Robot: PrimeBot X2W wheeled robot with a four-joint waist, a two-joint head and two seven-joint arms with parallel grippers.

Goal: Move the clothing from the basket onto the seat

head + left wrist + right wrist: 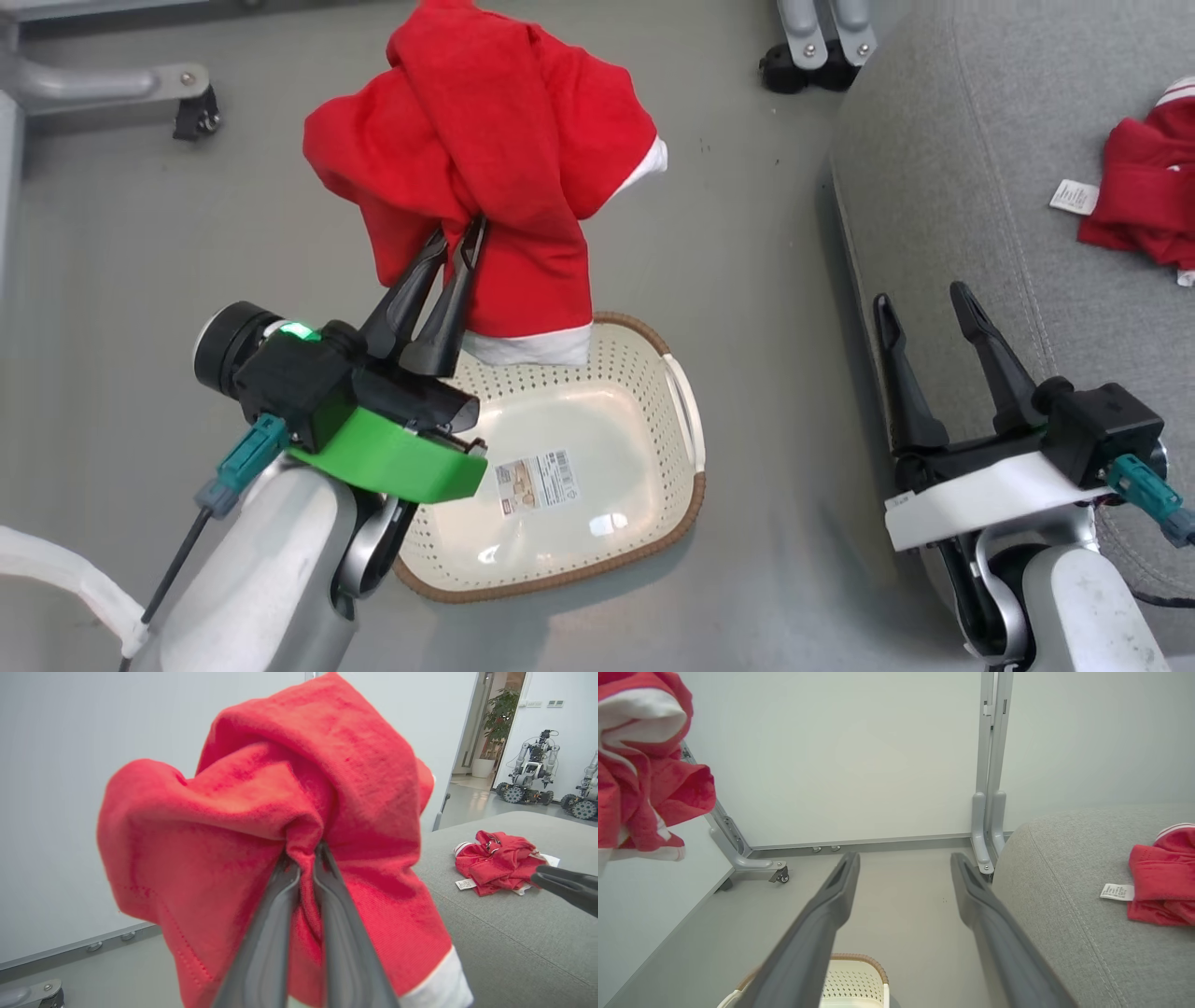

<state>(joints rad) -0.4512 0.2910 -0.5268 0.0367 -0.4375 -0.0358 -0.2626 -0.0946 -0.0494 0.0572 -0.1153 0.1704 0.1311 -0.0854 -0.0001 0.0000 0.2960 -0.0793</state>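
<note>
Closest to you, a smooth grey floor (112,280) runs under everything. The basket (689,499) sits flat on it between the two arms, its pale bottom showing a printed label (537,483). In the head view your left claw (457,233) reaches across the basket's left side, fingers pinched tight on a fold of the red shirt (495,140) — the cloth bunches over the fingertips and drapes around them. The shirt's long axis runs from the top edge of that view down toward the basket. Its white hem is lowest and crosses the basket's far rim; whether hem and rim touch, you cannot tell.

Your right claw (922,297) is spread wide, fingers bare, at the near left edge of the sofa cushion (943,168) and pointing away from you. Farther along the grey woven cushion lies a second red garment (1139,196), crumpled, with its small white tag (1074,197) on the basket side.

Beyond — white panels (859,756) on wheeled metal feet (191,110) close off the floor. The left wrist view catches a doorway with a potted plant (502,716) and two other wheeled robots (530,772).
</note>
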